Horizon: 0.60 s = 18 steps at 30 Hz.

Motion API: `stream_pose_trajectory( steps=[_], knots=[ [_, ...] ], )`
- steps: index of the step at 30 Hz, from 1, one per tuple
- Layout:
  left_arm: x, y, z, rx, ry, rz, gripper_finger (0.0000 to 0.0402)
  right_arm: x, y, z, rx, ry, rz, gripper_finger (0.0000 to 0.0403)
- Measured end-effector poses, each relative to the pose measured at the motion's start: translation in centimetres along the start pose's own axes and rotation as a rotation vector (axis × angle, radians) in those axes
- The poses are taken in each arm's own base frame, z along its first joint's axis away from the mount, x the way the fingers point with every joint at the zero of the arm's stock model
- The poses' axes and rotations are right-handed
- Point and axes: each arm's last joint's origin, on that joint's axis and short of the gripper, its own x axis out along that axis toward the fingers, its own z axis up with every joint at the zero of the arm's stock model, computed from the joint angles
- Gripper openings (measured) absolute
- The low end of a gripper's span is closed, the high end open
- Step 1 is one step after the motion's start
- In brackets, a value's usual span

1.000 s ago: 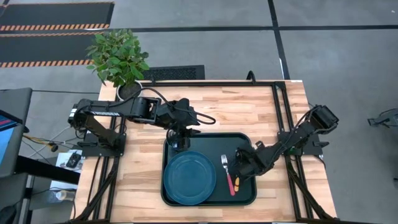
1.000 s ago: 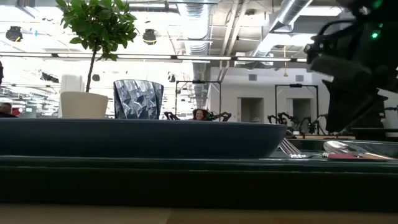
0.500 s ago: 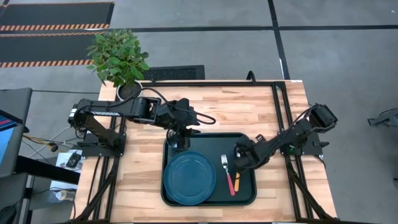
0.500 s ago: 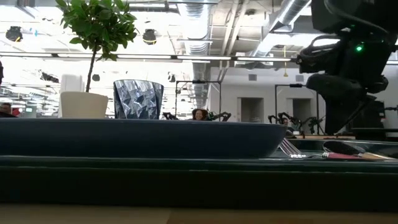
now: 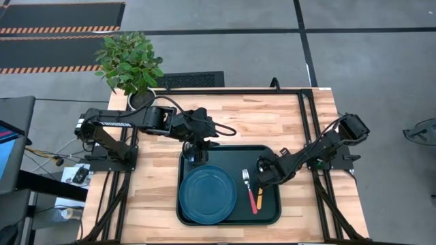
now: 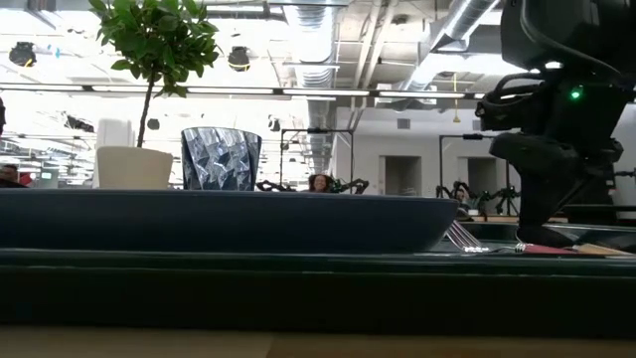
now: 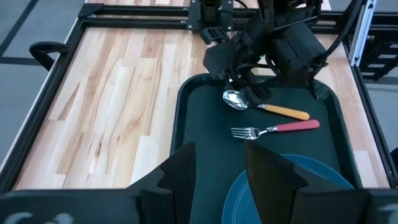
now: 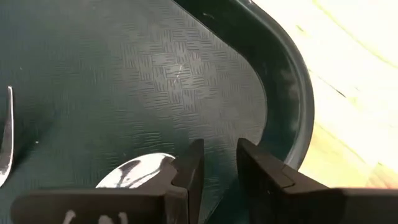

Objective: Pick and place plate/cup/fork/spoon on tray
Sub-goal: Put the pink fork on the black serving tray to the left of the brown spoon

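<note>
I see the desk (image 5: 272, 116) filling mid-frame, with the tray (image 5: 266, 151) at lower centre. On it lie the plate (image 5: 208, 194) at the left, the cup (image 5: 196, 156) at the upper-left corner, and the fork (image 5: 249, 190) with the spoon (image 7: 264, 106) just beside it at the right. All four seem placed.

My right claw (image 8: 211, 165) hangs just above the spoon's bowl, fingers slightly apart, gripping nothing; the orange handle runs away toward the frame's bottom. The left claw (image 7: 217, 171) hovers open over the cup.

The overhead view hides the spoon's bowl; the left wrist view shows it whole.
</note>
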Motion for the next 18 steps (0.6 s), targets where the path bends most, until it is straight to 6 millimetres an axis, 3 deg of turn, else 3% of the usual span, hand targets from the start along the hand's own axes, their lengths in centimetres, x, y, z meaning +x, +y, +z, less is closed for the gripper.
stream_pose_trajectory(
  steps=[18],
  knots=[
    [0.0, 0.0, 0.0, -0.018, 0.000, -0.001, 0.0122, -0.3, 1.0, -0.3, -0.023, -0.011, 0.099, 0.0118]
  ],
)
